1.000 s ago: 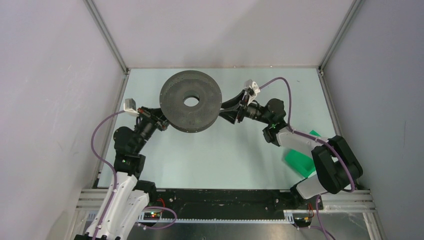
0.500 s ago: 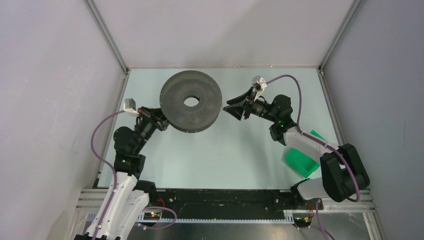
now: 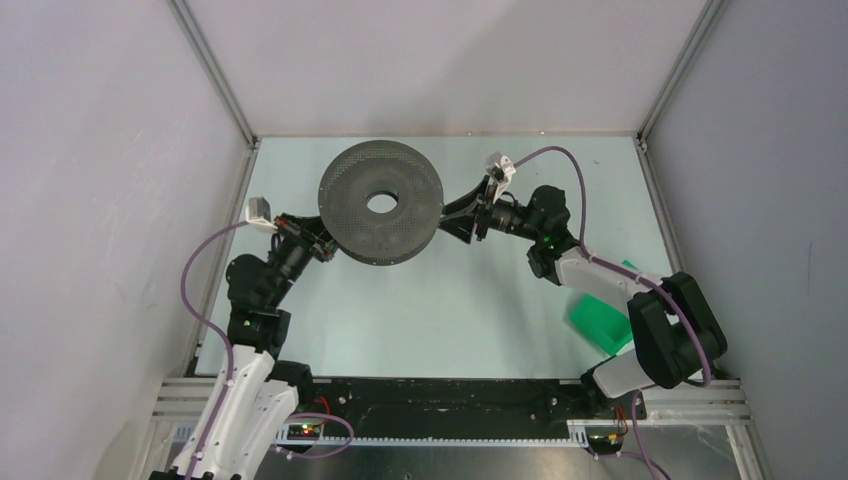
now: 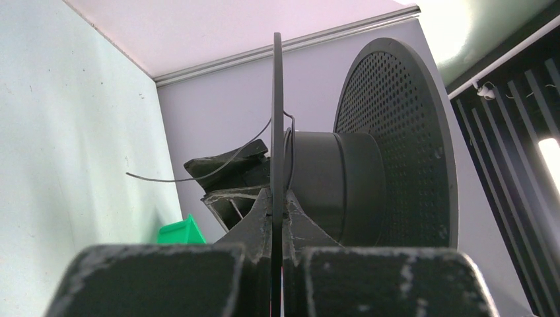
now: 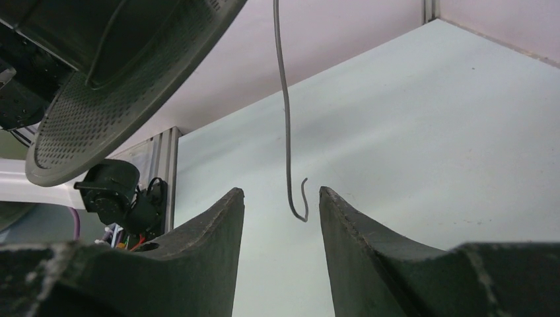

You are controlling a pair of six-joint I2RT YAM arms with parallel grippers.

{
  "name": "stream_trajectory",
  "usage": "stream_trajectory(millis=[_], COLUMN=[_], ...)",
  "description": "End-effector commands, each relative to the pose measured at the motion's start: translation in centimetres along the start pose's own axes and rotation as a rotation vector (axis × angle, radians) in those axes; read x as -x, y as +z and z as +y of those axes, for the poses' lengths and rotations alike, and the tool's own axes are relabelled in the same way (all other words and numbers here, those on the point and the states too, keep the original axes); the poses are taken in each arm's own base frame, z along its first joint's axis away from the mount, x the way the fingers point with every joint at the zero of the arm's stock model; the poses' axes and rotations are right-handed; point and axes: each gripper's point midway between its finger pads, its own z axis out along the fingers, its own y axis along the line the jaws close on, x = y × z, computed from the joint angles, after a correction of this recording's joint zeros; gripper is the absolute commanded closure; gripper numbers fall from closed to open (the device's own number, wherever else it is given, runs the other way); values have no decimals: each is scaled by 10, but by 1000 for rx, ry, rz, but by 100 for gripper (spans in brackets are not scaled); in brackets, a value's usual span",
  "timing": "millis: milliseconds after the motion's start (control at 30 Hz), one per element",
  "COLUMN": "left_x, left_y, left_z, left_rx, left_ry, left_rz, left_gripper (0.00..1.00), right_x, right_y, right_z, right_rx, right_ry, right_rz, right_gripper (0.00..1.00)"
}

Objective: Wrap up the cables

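Above the worktop (image 3: 450, 310): spool (image 3: 381, 202), flange pinched in left claw (image 4: 277, 201); right claw (image 5: 280, 196) parted, cable (image 5: 284, 112) (hooked end) dangling ungripped at the gap.

No readable text, label, brand, number or sign is showing anywhere in these views, neither on the arms, the walls nor the tabletop (image 3: 440, 300).

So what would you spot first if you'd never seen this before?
The big round dark spool, gripped by its thin rim in the left gripper, toward the back of the table. Then the hair-thin wire coming off it, its hooked tip sitting between the open fingers of the right gripper.
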Motion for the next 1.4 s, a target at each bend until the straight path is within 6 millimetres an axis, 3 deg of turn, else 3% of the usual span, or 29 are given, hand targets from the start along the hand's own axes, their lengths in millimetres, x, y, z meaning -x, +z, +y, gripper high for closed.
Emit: stream_trajectory(millis=[0,200,367,467,667,733,933,1067,1233,1367], left_x=[4,4,4,4,5,7,17,24,26,28], left_y=[-4,-5,-5,-4,-4,-3,4,7,7,2], left_z=[-52,-52,-50,-49,-47,-46,-41,-40,-38,-40], left_rx=[-146,-147,-142,-140,-135,-132,-113,-105,-100,-113], left_ry=[61,61,61,58,61,75,137,167,169,117], left_rz=[-24,-25,-24,-25,-27,-41,-87,-119,-132,-159], left_gripper=[100,100,100,100,100,100,100,100,100,100], right_x=[27,31,31,30,25,33,60,60,71,78], right_y=[10,14,18,18,16,10,-19,-21,-16,2], right_z=[0,-5,0,7,18,28,99,120,125,116], right_rx=[7,5,55,98,151,171,349,369,358,280], right_ry=[-78,-122,-122,-108,-6,94,319,445,533,574], right_rz=[-77,-90,-91,-88,-70,-81,-119,-94,-144,-250], right_gripper=[50,52,89,100,100,100,100,100,100,100])
